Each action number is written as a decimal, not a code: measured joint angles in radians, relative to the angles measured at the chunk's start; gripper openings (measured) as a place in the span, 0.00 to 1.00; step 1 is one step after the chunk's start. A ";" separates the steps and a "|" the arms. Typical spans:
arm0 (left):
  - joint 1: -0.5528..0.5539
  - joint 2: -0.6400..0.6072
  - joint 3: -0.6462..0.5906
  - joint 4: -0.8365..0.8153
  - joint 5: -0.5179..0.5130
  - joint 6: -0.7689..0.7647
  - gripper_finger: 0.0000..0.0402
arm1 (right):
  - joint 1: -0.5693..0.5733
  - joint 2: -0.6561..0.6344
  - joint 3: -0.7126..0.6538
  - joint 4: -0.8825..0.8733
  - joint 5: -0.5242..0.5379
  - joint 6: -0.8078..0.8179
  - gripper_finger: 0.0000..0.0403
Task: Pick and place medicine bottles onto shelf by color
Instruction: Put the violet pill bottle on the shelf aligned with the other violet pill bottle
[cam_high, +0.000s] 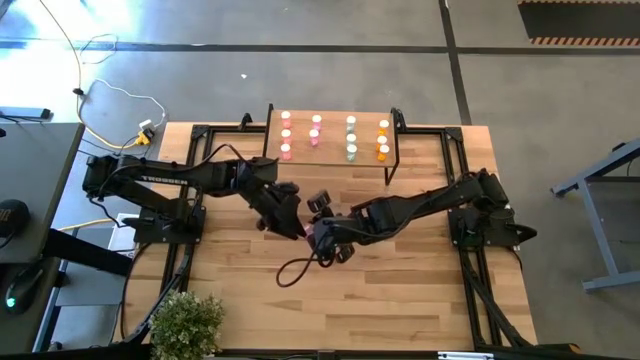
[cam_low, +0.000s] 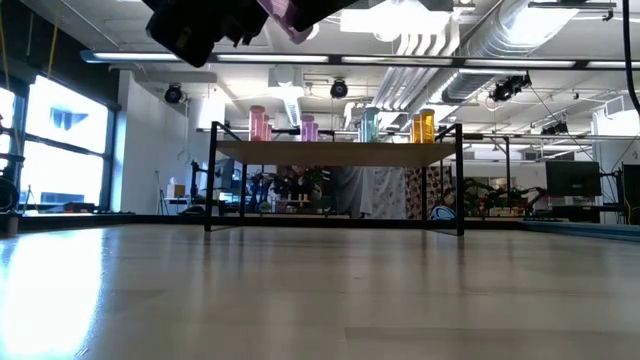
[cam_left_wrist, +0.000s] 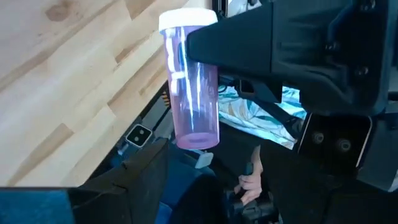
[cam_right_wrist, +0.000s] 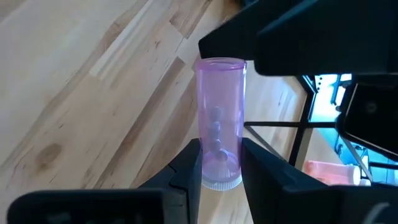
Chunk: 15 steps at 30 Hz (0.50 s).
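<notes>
The right gripper (cam_right_wrist: 219, 165) is clenched on a translucent purple-pink medicine bottle with a white cap (cam_right_wrist: 220, 121), its two dark fingers (cam_right_wrist: 186, 165) pressing the bottle's sides near the capped end. In the high view this gripper (cam_high: 318, 238) hovers over the middle of the light plank table (cam_high: 420, 290), and the bottle is lifted clear of the wood. The left gripper (cam_high: 293, 222) sits just beside it, its jaws standing wide apart around the other end of the same bottle (cam_left_wrist: 190, 81); whether its pads actually touch the plastic is hard to say from the wrist views. A few small round pills seem to lie inside the bottle.

At the far side of the table stands the low light-wood shelf on thin black legs (cam_high: 335, 158). Pink bottles (cam_high: 286, 135) line its left end, lighter pink ones (cam_high: 315, 130) come next, then pale green (cam_high: 351, 138), then orange (cam_high: 383, 138) at the right end. The low view shows the shelf (cam_low: 335, 153) with the bottles upright on top
</notes>
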 joint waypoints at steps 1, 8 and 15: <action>0.000 0.000 0.000 0.000 0.004 -0.002 0.60 | 0.002 0.000 0.000 0.003 0.000 -0.001 0.21; 0.002 0.000 0.000 0.000 0.087 -0.065 0.60 | 0.029 0.000 0.010 0.013 0.019 -0.020 0.21; 0.002 -0.001 0.000 0.020 0.141 -0.090 0.60 | 0.055 -0.002 0.064 0.043 0.019 -0.017 0.21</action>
